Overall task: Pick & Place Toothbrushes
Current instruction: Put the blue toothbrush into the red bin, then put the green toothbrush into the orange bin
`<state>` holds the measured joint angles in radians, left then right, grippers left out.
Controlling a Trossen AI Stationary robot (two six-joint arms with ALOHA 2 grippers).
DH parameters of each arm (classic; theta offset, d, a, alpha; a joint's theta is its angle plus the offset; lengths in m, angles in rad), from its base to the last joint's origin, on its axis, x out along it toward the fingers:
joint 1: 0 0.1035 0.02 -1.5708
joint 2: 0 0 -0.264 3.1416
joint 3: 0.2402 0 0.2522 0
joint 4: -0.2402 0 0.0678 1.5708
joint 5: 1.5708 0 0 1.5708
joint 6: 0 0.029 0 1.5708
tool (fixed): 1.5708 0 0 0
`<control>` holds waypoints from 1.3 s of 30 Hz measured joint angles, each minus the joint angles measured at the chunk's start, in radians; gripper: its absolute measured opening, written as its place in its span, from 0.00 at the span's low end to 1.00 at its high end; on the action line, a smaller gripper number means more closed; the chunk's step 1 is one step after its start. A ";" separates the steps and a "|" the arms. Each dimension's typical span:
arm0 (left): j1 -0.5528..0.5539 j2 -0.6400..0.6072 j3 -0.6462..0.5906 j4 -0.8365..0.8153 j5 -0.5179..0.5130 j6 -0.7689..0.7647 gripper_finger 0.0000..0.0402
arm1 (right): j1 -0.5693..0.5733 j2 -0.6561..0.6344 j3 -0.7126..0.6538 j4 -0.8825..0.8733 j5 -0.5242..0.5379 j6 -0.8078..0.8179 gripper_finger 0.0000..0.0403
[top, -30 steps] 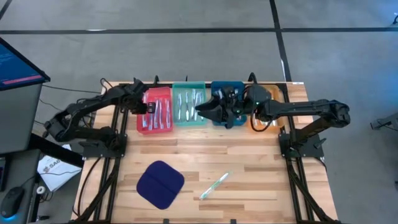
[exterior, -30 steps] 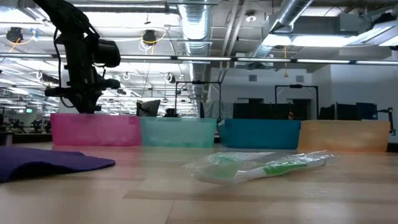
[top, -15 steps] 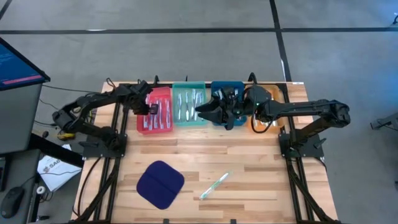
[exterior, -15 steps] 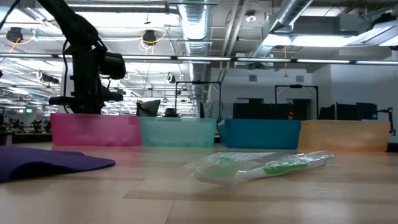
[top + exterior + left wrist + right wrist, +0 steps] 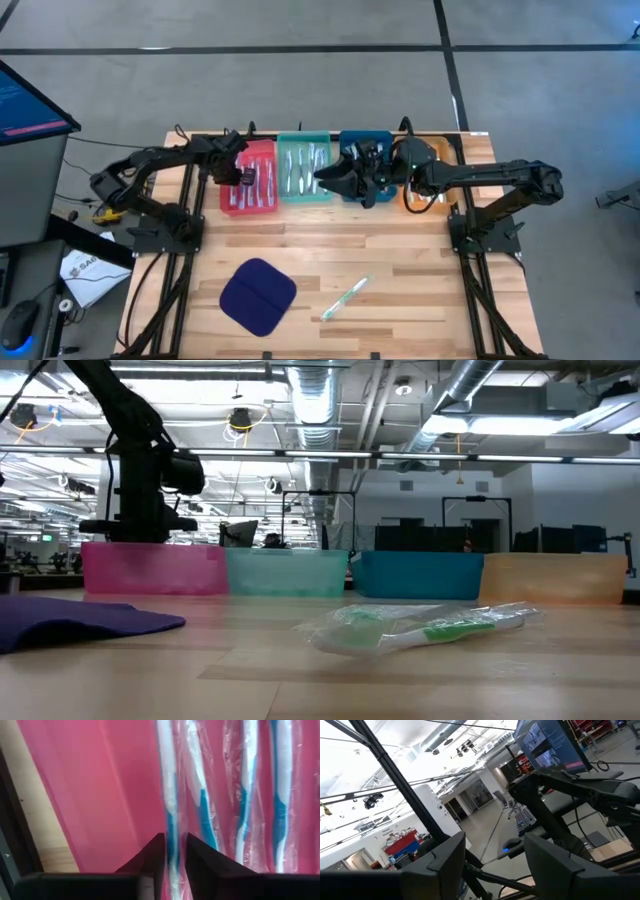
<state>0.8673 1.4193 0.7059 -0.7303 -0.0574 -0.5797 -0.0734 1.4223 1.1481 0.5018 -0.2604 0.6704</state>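
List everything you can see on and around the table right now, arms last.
Trays: four in a row along the far edge; red tray, teal tray, blue tray, orange tray.
Toothbrushes in red tray: several, wrapped, white with blue.
Toothbrushes in teal tray: several, pale.
Loose toothbrush: one, green and white, wrapped, on the near part of the table.
Cloth pad: one, dark blue, near left.
Table: light wood.
Monitor: one, off the table's left.
Left gripper: over the red tray, fingers astride a blue-and-white toothbrush.
Right gripper: raised at the teal and blue trays, open, empty.
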 joint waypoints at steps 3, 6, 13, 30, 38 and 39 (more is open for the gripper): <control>0.000 -0.018 0.000 0.001 -0.006 0.009 0.19 | 0.000 0.000 0.000 0.000 0.000 0.000 0.49; 0.000 -0.036 0.000 0.005 -0.014 0.037 0.23 | -0.001 0.000 0.000 0.000 0.000 0.000 0.49; 0.000 -0.062 0.000 0.004 -0.005 0.052 0.37 | -0.008 0.000 0.000 0.000 0.000 0.000 0.49; 0.000 -0.422 0.000 0.041 0.088 0.004 0.53 | -0.035 0.000 0.001 0.091 0.000 0.093 0.49; -0.041 -0.597 0.000 0.053 0.172 -0.032 0.51 | -0.005 0.001 0.001 0.088 -0.010 0.206 0.48; -0.050 -0.614 0.000 0.052 0.188 -0.032 0.52 | 0.006 0.001 0.001 0.088 -0.021 0.213 0.48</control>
<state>0.8174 0.8052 0.7055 -0.6781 0.1302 -0.6121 -0.0670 1.4231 1.1492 0.5896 -0.2817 0.8837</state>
